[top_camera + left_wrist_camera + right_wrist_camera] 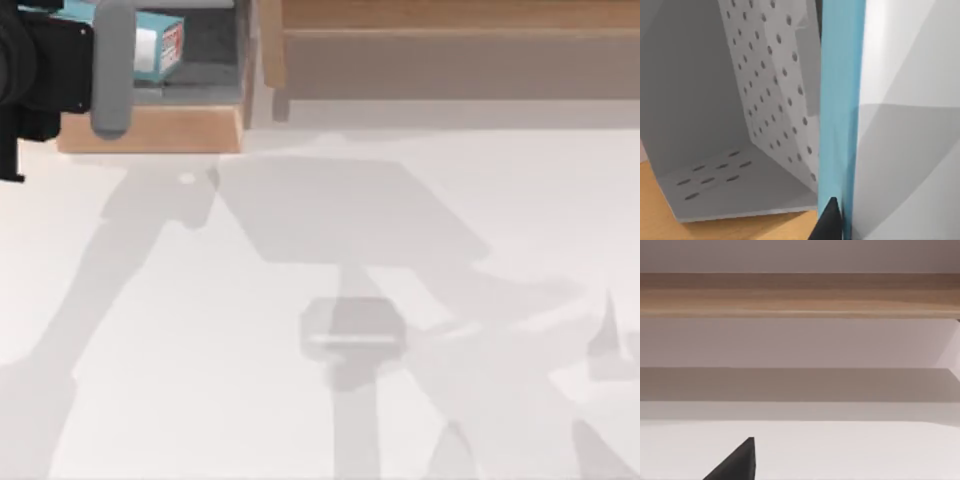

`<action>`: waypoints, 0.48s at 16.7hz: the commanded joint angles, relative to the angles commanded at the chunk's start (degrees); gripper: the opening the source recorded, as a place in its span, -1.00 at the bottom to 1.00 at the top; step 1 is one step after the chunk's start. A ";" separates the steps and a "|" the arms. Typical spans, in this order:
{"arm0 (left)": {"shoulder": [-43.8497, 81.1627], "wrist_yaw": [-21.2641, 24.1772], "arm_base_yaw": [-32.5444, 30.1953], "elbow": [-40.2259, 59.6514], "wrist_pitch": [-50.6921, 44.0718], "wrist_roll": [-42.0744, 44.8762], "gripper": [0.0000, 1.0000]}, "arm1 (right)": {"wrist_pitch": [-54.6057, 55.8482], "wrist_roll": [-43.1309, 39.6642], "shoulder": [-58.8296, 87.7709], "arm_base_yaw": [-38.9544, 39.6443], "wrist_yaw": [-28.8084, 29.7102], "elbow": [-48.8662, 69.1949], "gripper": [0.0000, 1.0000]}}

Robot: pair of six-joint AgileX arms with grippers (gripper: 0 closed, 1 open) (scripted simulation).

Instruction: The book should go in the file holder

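At the far left corner of the bench [330, 240], the left arm reaches over the file holder [150, 130], a grey open box with a tan wooden front panel and perforated grey walls inside. The left end effector [832, 217] appears closed on the book [840, 100]: in the left wrist view a dark fingertip presses against the teal cover, though I cannot see the opposite finger. From above, the book is still outside the holder's opening, its white page edges and reddish marks facing toward the bench's middle. It seems to be still outside the compartment, so the step in hand is lining it up to insert. To do it well, I would lower until the book's bottom edge rests on the holder's floor, keep it upright and parallel to the walls, then open gently and lift straight up so the cover is not dragged. The long brown wooden shelf [450, 45] runs along the far edge. The right end effector [737, 460] is parked facing it; whether it is open I cannot tell.
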 joint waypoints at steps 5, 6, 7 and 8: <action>-1.74 0.99 4.98 -14.62 17.44 -0.96 -1.00 | 0.00 0.00 0.00 0.00 0.00 0.00 1.00; -1.65 1.12 5.95 -17.35 21.24 -1.58 -1.00 | 0.00 0.00 0.00 0.00 0.00 0.00 1.00; -1.25 1.22 7.03 -19.74 25.10 -2.23 -1.00 | 0.00 0.00 0.00 0.00 0.00 0.00 1.00; -0.74 1.31 8.14 -21.99 28.98 -2.89 -1.00 | 0.00 0.00 0.00 0.00 0.00 0.00 1.00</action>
